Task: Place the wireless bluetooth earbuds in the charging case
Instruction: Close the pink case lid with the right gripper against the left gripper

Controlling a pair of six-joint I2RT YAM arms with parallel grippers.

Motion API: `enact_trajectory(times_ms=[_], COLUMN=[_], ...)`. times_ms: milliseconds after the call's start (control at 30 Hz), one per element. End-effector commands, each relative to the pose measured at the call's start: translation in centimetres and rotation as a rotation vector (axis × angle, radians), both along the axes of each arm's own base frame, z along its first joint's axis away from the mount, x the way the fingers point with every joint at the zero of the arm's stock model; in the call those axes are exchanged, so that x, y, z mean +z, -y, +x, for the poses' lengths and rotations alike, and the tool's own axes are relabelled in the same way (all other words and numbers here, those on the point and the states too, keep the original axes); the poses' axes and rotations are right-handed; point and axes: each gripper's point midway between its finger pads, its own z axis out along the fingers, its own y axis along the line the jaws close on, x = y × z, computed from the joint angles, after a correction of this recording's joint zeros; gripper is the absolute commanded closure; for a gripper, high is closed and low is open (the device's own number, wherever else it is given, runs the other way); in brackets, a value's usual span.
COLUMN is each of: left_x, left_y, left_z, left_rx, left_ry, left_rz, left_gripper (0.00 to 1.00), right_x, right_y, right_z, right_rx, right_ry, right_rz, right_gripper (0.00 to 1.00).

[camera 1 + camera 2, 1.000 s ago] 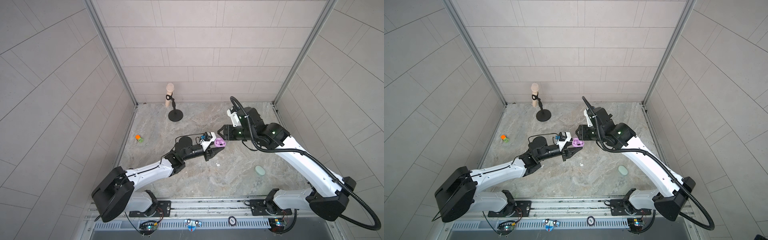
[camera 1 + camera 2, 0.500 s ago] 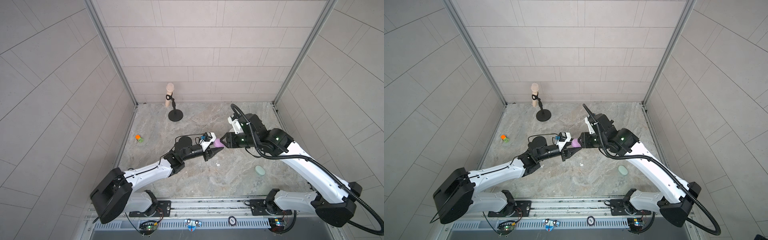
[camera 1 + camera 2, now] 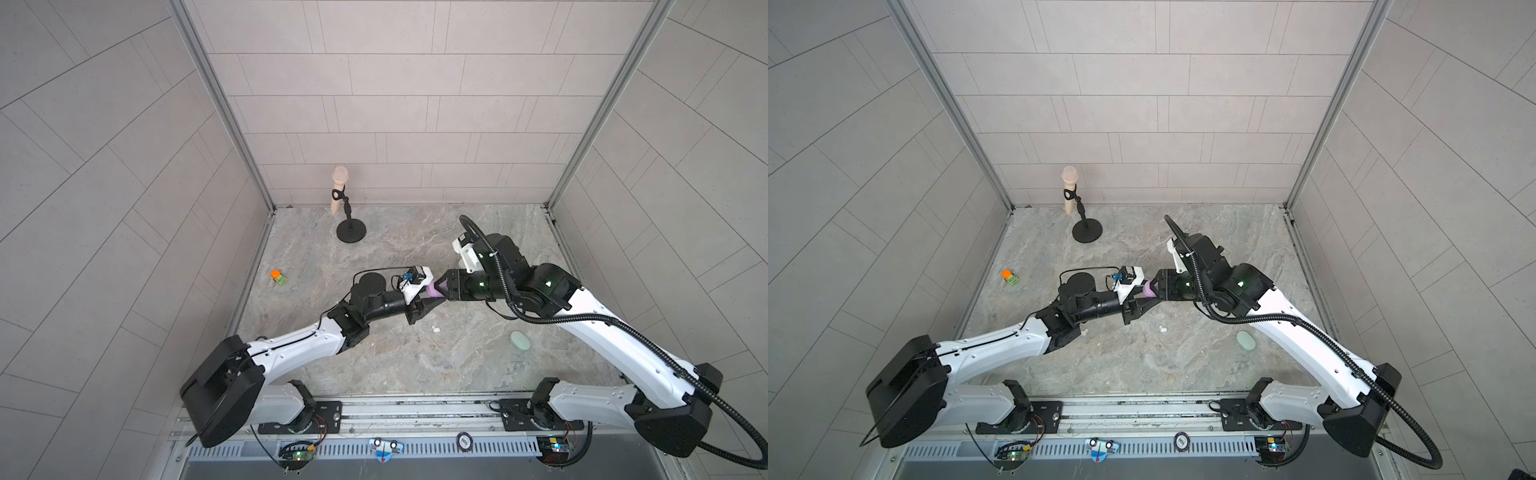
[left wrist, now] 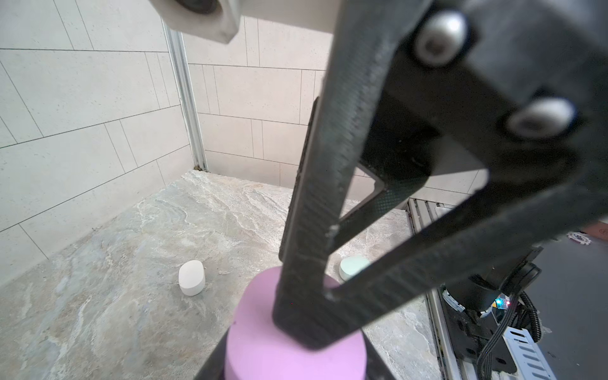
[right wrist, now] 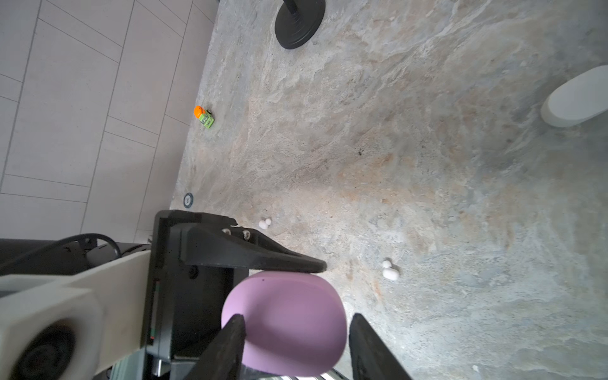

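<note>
The lilac charging case (image 3: 434,287) (image 3: 1148,288) hangs above the middle of the floor, with my left gripper (image 3: 432,294) (image 4: 296,370) shut on it. My right gripper (image 3: 444,286) (image 5: 297,317) faces it from the right, open. Its fingers straddle the case (image 5: 286,325): one finger overlaps the case's edge and the other stands clear of it. One right finger (image 4: 306,296) crosses the case (image 4: 289,348) in the left wrist view. White earbuds (image 3: 435,329) (image 5: 388,271) lie on the floor below the grippers. Another white pair (image 3: 1084,332) (image 5: 265,223) lies by the left arm.
A mint case (image 3: 520,340) (image 4: 353,266) lies on the floor at the right. A white case (image 4: 191,278) (image 5: 575,98) stands under the right arm. A microphone on a black stand (image 3: 351,230) is at the back, and an orange-green toy (image 3: 278,277) sits near the left wall.
My right gripper has moved left and down to the lilac case, and its fingers now stand round it. The left gripper has kept hold of the case, almost still.
</note>
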Motion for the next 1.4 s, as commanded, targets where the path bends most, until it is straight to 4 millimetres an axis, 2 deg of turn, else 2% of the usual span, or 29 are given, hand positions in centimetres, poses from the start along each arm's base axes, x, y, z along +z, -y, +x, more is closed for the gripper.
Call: enact_trajectory(times_ms=[0, 200, 533, 733, 867, 1067, 1100, 1133, 1233, 1300, 1367], left_x=[2.4, 2.4, 2.7, 2.7, 2.7, 2.5, 2.4, 2.3, 1.6, 1.0, -0.1], left_y=[0.1, 0.2, 0.0, 0.0, 0.0, 0.1, 0.1, 0.1, -0.1, -0.5, -1.2], left_z=[-0.3, -0.3, -0.6, -0.7, -0.7, -0.7, -0.6, -0.6, -0.4, -0.4, -0.4], left_rx=[-0.016, -0.021, -0.029, -0.031, -0.032, -0.033, -0.032, -0.028, -0.012, 0.009, 0.039], left_ry=[0.06, 0.062, 0.07, 0.069, 0.069, 0.063, 0.058, 0.052, 0.023, 0.003, -0.024], left_rz=[-0.054, -0.047, -0.053, -0.055, -0.055, -0.047, -0.043, -0.041, -0.023, -0.017, 0.0], left_gripper=[0.81, 0.81, 0.81, 0.81, 0.81, 0.76, 0.72, 0.64, 0.36, 0.21, 0.01], right_x=[1.2, 0.6, -0.7, -0.8, -0.8, -0.6, -0.6, -0.7, -1.1, -1.5, -2.3], right_y=[-0.8, -0.9, -1.7, -2.1, -2.2, -1.9, -1.7, -1.5, -0.4, 0.6, 1.8], right_z=[-0.3, -0.3, 0.0, 0.2, 0.2, 0.2, 0.3, 0.3, 0.5, 0.8, 1.2], right_rx=[0.022, 0.043, 0.062, 0.06, 0.056, 0.047, 0.043, 0.039, 0.019, -0.001, -0.026], right_ry=[0.011, 0.003, -0.033, -0.039, -0.044, -0.036, -0.031, -0.029, -0.014, -0.006, -0.002], right_rz=[0.035, -0.032, -0.063, -0.056, -0.051, -0.054, -0.059, -0.07, -0.11, -0.129, -0.154], right_gripper=[0.38, 0.27, 0.25, 0.3, 0.4, 0.47, 0.47, 0.48, 0.48, 0.48, 0.48])
